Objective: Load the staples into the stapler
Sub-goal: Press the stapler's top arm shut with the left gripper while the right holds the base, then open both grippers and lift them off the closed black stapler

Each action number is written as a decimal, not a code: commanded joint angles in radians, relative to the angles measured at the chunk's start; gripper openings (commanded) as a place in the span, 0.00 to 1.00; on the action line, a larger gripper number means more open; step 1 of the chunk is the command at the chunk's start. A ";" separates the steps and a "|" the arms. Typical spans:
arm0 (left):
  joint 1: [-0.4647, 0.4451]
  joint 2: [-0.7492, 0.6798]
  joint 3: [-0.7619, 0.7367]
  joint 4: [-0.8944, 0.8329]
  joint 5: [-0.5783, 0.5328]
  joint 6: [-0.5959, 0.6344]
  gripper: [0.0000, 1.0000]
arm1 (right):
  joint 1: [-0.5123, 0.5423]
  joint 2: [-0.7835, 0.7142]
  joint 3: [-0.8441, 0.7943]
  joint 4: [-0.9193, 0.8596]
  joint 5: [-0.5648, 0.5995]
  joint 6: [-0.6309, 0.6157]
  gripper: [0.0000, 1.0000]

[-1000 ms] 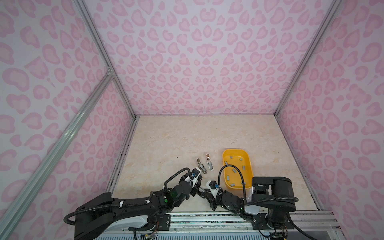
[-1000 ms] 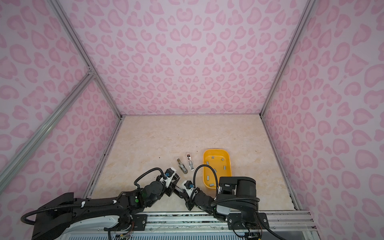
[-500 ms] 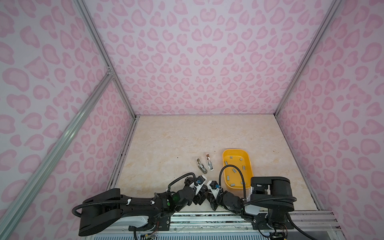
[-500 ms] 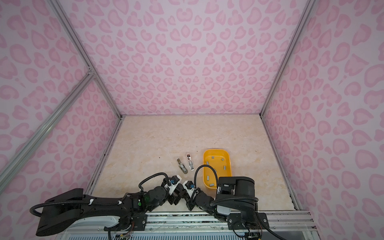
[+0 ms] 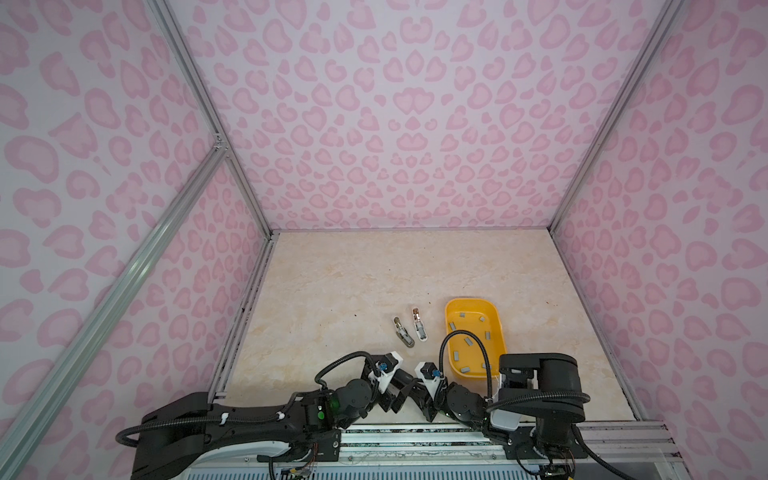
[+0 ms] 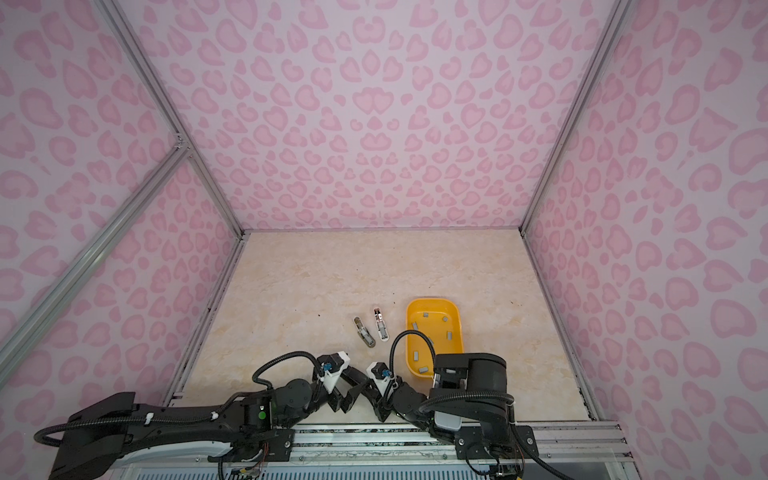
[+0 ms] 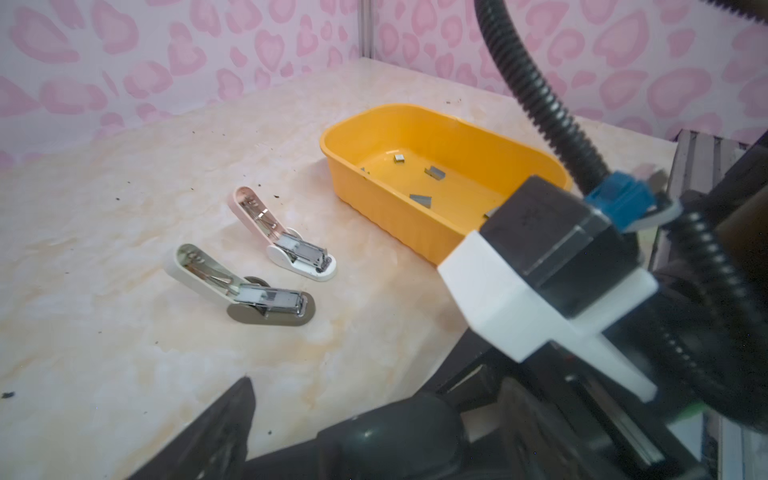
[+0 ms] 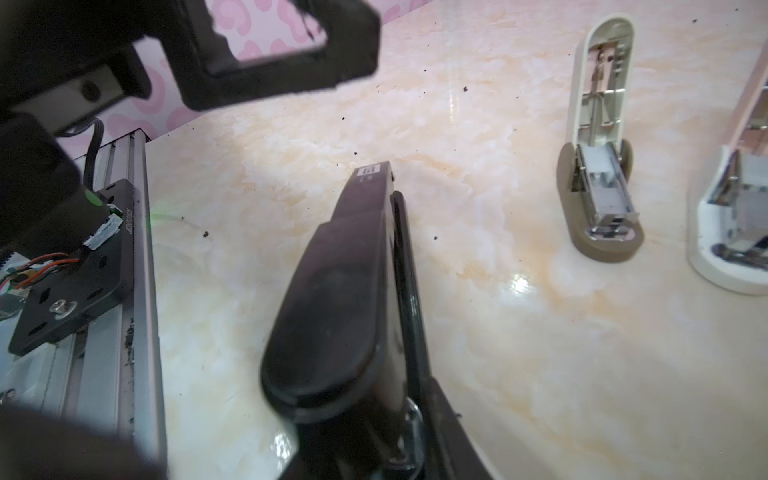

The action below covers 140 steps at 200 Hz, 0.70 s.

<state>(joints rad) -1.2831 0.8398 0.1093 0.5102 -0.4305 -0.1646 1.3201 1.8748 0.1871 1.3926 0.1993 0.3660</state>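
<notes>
At the near edge of the tabletop, about its middle, both arms sit low and close together. Leftmost is the left gripper, jaws spread wide, nothing in them. Beyond it, towards the middle of the tabletop, two small staplers lie side by side but apart: the grey-based stapler, then the pink stapler. Both are hinged open, lids tipped back. Next comes the right gripper. Its jaws hold a black stapler. Furthest right, just beside the pink stapler, sits the yellow tray, and there are the staples, short grey strips lying flat on its floor.

My read: no strip is in hand, and handling the black stapler is the step now. Loading a strip calls for a reach into the tray, a fine pinch on a thin flat strip, then a straight drop into an open channel. The left gripper is the free one for it.

Both top views give the whole layout and the strips across the tray. The left wrist view shows the raised lids and bared channels, though the right arm's camera housing hides the tray's near end. I cannot tell whether either channel is loaded. The right wrist view shows the held black stapler close up and the other staplers end on, but no tray.
</notes>
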 commanded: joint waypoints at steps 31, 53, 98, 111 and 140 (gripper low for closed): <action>0.000 -0.356 -0.066 -0.231 -0.241 -0.141 1.00 | 0.001 -0.095 -0.011 -0.043 0.020 0.002 0.50; 0.000 -0.492 -0.070 -0.397 -0.308 -0.246 0.99 | 0.004 -0.176 -0.011 -0.111 0.007 -0.001 0.52; -0.001 -0.581 -0.077 -0.540 -0.318 -0.380 0.95 | 0.005 -0.418 0.083 -0.504 0.018 -0.011 0.43; 0.000 -0.544 -0.070 -0.541 -0.318 -0.397 0.95 | 0.005 -0.464 0.117 -0.597 0.029 -0.019 0.36; 0.000 -0.402 -0.037 -0.515 -0.346 -0.443 0.95 | 0.005 -0.492 0.153 -0.678 0.061 -0.023 0.30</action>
<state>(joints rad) -1.2831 0.3534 0.0414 0.0010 -0.7372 -0.5388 1.3228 1.3872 0.3222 0.8753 0.2165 0.3519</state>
